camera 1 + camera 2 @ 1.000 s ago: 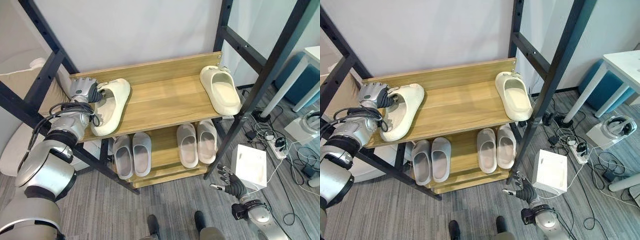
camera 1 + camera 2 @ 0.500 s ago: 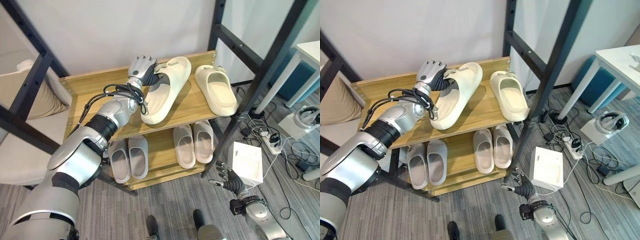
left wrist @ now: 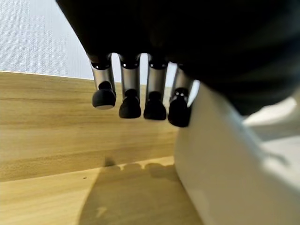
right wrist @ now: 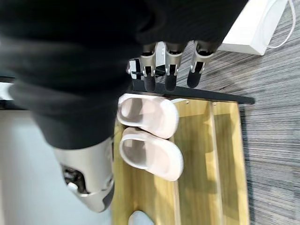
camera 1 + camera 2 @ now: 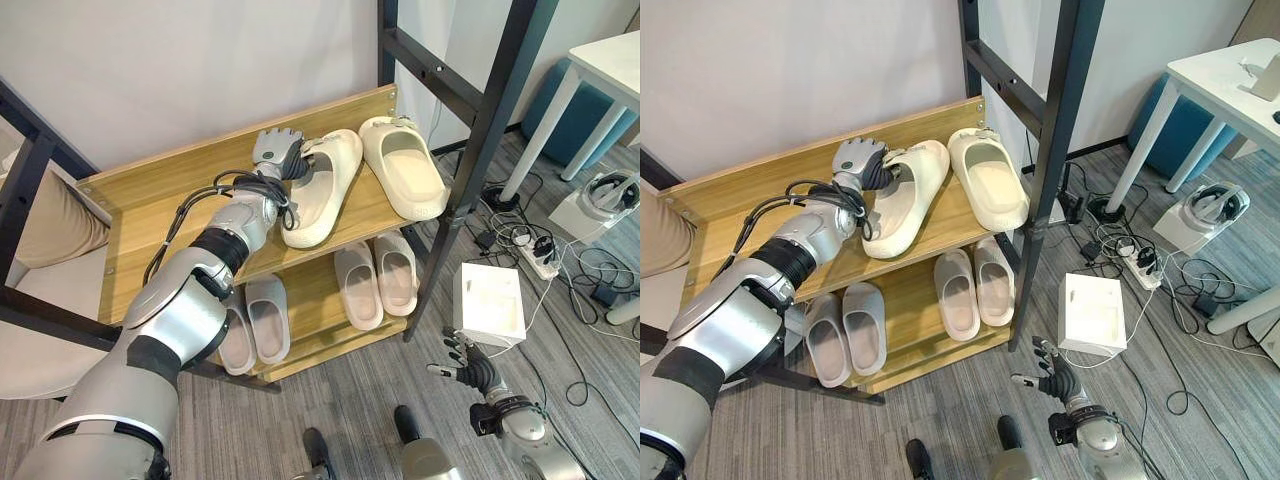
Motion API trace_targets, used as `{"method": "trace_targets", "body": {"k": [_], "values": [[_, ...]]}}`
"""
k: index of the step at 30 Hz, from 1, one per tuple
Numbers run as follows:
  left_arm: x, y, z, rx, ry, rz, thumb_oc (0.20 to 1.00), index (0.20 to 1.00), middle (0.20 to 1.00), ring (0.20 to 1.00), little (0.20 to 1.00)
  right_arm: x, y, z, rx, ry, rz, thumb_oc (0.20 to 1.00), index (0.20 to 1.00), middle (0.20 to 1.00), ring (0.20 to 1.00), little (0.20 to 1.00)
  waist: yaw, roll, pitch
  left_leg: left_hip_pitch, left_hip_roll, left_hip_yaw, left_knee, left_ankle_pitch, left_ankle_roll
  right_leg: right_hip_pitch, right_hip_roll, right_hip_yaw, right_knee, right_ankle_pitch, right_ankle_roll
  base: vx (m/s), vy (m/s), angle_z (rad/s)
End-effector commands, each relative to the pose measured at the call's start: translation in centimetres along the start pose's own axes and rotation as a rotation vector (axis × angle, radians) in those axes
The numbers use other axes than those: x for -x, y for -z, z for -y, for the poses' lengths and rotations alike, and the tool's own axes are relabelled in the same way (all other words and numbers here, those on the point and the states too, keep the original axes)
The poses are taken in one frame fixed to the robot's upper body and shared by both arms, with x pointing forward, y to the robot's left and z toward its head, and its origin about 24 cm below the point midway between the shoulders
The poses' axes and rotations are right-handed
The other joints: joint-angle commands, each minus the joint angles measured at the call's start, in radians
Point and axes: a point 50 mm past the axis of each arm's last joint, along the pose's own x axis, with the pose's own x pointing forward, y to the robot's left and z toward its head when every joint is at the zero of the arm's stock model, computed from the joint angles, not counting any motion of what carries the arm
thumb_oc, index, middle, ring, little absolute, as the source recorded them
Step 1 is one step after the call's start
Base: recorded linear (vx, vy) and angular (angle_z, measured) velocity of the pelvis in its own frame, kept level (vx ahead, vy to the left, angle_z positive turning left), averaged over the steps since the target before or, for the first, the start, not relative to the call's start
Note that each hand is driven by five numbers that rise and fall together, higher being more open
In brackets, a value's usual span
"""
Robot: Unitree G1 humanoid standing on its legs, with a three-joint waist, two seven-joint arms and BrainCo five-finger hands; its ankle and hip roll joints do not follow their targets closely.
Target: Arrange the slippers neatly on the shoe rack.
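Sliding: the left hand [image 5: 279,150], fingers curled on the strap of the cream foam slipper [image 5: 318,186], has carried it across the top wooden shelf [image 5: 160,215] from the left end.
Mate: the matching cream slipper [image 5: 405,178] now lies just beside it, toes not yet parallel.
Meaning: pair nearly set; straightening remains.
Right hand [image 5: 468,366]: low over the floor, fingers spread, empty.
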Motion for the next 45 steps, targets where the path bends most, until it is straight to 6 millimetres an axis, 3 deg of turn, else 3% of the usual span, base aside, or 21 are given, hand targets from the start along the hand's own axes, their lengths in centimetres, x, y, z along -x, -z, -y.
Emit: {"method": "trace_targets", "body": {"k": [1,6,7,12,15,26,30,32,34,37,38,39,40,43,45], "values": [[-1.5,1.4,-3.9,-0.001,-0.1,-0.098,0.2,0.2,0.2,0.2,0.2,0.1,-2.1,0.9,-0.012,0.037,0.11,1.0,1.0,1.0,1.0,1.0,0.008,-0.051,0.002,0.12,0.022,0.012,-0.001,-0.079,-0.056,0.007,0.003,-0.026,0.01,-0.036,0.054,0.0,0.0,0.0],[-2.1,-1.4,-5.1,0.102,-0.171,-0.03,0.2,0.2,0.2,0.2,0.2,-0.1,-1.7,0.8,-0.006,0.032,0.091,1.0,1.0,1.0,1.0,1.0,0.018,-0.054,-0.005,0.119,0.022,-0.004,-0.001,-0.078,-0.057,0.018,0.005,-0.041,0.008,-0.042,0.05,0.01,-0.023,0.04],[-2.2,-2.5,-5.4,0.147,-0.188,-0.004,1.0,1.0,1.0,1.0,1.0,-0.2,-1.7,0.7,-0.009,0.029,0.09,1.0,1.0,1.0,1.0,1.0,0.023,-0.054,-0.007,0.118,0.021,-0.009,-0.001,-0.079,-0.056,0.022,0.004,-0.047,0.008,-0.043,0.049,0.01,-0.018,0.08],[-2.2,-5.3,-6.7,0.166,-0.242,0.107,1.0,1.0,1.0,1.0,1.0,-0.3,-1.5,0.8,-0.007,0.033,0.077,1.0,1.0,1.0,1.0,1.0,0.041,-0.052,-0.011,0.12,0.014,-0.025,-0.001,-0.08,-0.055,0.037,0.0,-0.064,0.006,-0.049,0.047,0.01,-0.007,0.13],[-2.1,-5.9,-7.5,0.123,-0.263,0.148,1.0,1.0,1.0,1.0,1.0,-0.4,-1.3,1.0,-0.004,0.053,0.062,1.0,1.0,1.0,1.0,1.0,0.059,-0.049,-0.014,0.12,0.01,-0.039,-0.001,-0.08,-0.056,0.047,-0.002,-0.077,0.006,-0.052,0.046,0.0,0.001,0.18],[-1.3,-4.3,-7.5,0.107,-0.242,0.159,1.0,1.0,1.0,1.0,1.0,-0.6,-0.4,0.3,-0.011,0.034,0.013,1.0,1.0,1.0,1.0,1.0,0.114,-0.056,-0.02,0.118,0.008,-0.078,-0.001,-0.074,-0.056,0.069,-0.001,-0.115,0.004,-0.058,0.039,-0.02,0.003,0.1],[0.3,-2.6,-6.7,0.35,-0.239,0.168,1.0,1.0,1.0,1.0,1.0,-0.4,0.1,0.5,-0.017,0.053,-0.009,1.0,1.0,1.0,1.0,1.0,0.141,-0.057,-0.018,0.116,0.005,-0.091,-0.001,-0.07,-0.056,0.075,-0.003,-0.133,0.005,-0.059,0.037,-0.03,0.015,0.11],[0.9,-1.9,-6.8,0.382,-0.258,0.167,1.0,1.0,1.0,1.0,1.0,-0.4,0.2,0.4,-0.018,0.051,-0.012,1.0,1.0,1.0,1.0,1.0,0.147,-0.057,-0.019,0.115,0.004,-0.096,-0.001,-0.069,-0.056,0.076,-0.003,-0.136,0.004,-0.058,0.036,-0.01,0.012,0.1],[3.5,-0.4,-5.7,0.53,-0.275,0.194,1.0,1.0,1.0,1.0,1.0,-0.1,0.5,0.2,-0.024,0.05,-0.022,1.0,1.0,1.0,1.0,1.0,0.174,-0.063,-0.01,0.107,0.004,-0.106,-0.001,-0.065,-0.057,0.075,-0.006,-0.146,0.003,-0.057,0.033,-0.04,0.021,0.04],[6.4,1.4,-2.0,0.749,-0.154,0.155,1.0,1.0,1.0,1.0,1.0,0.0,0.4,0.2,-0.025,0.047,-0.018,1.0,1.0,1.0,1.0,1.0,0.187,-0.067,-0.011,0.105,0.005,-0.107,-0.001,-0.066,-0.056,0.074,-0.007,-0.145,0.0,-0.053,0.033,-0.01,0.024,0.18],[6.4,1.4,-2.0,0.75,-0.152,0.153,1.0,1.0,1.0,1.0,1.0,0.0,0.5,0.2,-0.024,0.046,-0.019,1.0,1.0,1.0,1.0,1.0,0.186,-0.066,-0.012,0.105,0.005,-0.106,-0.001,-0.066,-0.056,0.074,-0.007,-0.145,-0.001,-0.053,0.033,0.01,0.032,0.15],[7.7,1.6,0.8,1.054,-0.005,0.124,1.0,1.0,1.0,1.0,1.0,-0.1,0.4,0.1,-0.018,0.039,-0.024,1.0,1.0,1.0,1.0,1.0,0.186,-0.065,-0.015,0.106,0.004,-0.1,-0.001,-0.066,-0.053,0.072,-0.007,-0.141,-0.002,-0.048,0.034,0.02,0.023,0.05],[8.4,1.6,1.8,1.161,0.057,0.114,1.0,1.0,1.0,1.0,1.0,-0.1,0.4,0.0,-0.012,0.032,-0.025,1.0,1.0,1.0,1.0,1.0,0.185,-0.065,-0.016,0.107,0.005,-0.098,-0.001,-0.066,-0.052,0.072,-0.007,-0.139,-0.003,-0.047,0.034,0.03,0.026,-0.04],[10.3,0.9,4.1,1.422,0.217,0.1,1.0,1.0,1.0,1.0,1.0,0.0,0.1,0.3,0.003,0.017,-0.022,1.0,1.0,1.0,1.0,1.0,0.177,-0.064,-0.02,0.109,0.006,-0.09,-0.001,-0.068,-0.049,0.065,-0.007,-0.126,-0.004,-0.042,0.035,0.03,0.025,-0.1],[10.9,0.5,4.3,1.509,0.262,0.109,1.0,1.0,1.0,1.0,1.0,0.1,0.0,0.3,0.013,0.008,-0.02,1.0,1.0,1.0,1.0,1.0,0.173,-0.064,-0.021,0.112,0.006,-0.086,-0.001,-0.07,-0.047,0.063,-0.007,-0.122,-0.004,-0.041,0.036,0.03,0.018,-0.09]]}}
